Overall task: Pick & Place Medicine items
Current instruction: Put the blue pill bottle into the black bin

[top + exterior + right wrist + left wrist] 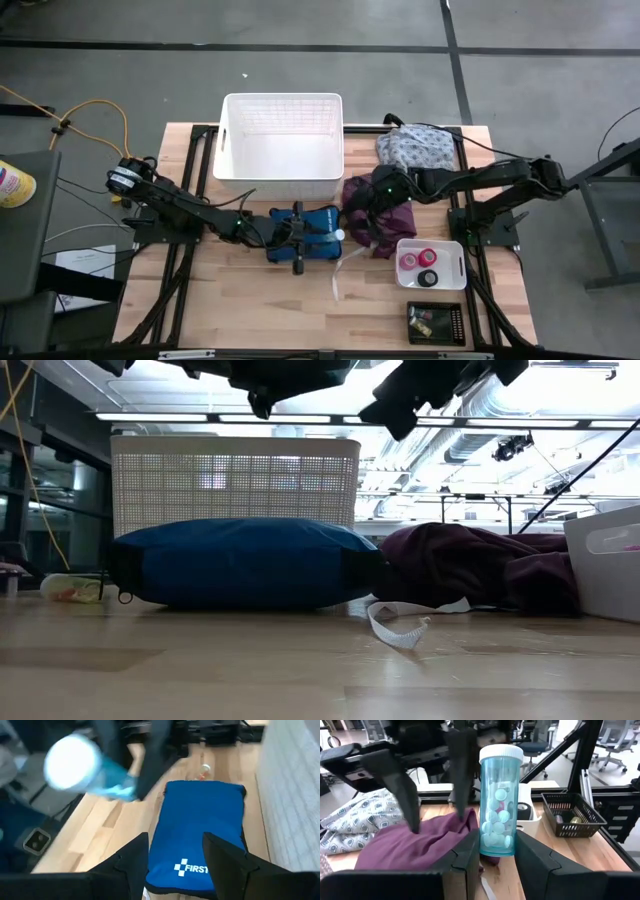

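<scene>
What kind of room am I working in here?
Probably a lab or open office workshop. The low view shows exposed ceiling ducts and strip lights; the left wrist view shows rolling office chairs behind the wooden table, which stands on a bare concrete floor.

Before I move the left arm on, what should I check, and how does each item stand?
1. Left claw shut on the pill bottle: ok.
2. White cap seated on the bottle: ok.
3. Bottle straight between the fingers, not skewed: ok.
4. Right claw open, holding nothing, above the blue pouch: ok.
5. Room between the bottle and the right claw: cannot tell; the high view shows them close together.
6. Pouch zip open or shut: cannot tell.
</scene>
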Controlling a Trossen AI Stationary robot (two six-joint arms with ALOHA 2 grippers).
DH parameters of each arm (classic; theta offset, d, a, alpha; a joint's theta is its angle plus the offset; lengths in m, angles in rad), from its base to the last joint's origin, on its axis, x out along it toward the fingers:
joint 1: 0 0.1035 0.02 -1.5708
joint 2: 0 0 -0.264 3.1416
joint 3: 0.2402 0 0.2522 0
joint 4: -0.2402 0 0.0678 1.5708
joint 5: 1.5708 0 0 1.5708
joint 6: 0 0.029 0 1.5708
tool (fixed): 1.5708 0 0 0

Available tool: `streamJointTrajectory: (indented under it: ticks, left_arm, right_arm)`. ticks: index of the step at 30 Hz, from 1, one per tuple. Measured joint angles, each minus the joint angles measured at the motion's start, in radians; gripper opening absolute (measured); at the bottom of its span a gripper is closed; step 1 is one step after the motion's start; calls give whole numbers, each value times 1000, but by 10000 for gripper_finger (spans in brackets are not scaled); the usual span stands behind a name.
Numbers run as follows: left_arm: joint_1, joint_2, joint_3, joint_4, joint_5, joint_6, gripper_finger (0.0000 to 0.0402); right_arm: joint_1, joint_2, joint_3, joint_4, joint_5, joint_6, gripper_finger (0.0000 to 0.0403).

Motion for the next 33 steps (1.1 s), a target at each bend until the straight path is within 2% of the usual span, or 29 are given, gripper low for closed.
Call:
streamJointTrajectory:
  ticks: [5,10,14,33]
  left_arm:
    - [-1,0,0,17,0,-2,101]
    - [-3,0,0,28,0,-2,101]
    - [-3,0,0,37,0,-2,101]
    - [-3,0,0,44,0,-2,101]
  right_arm:
    - [56,0,0,21,9,-72,174]
    - [115,0,0,51,153,-98,174]
    - [149,0,0,75,227,-124,174]
    - [199,0,0,208,235,-142,174]
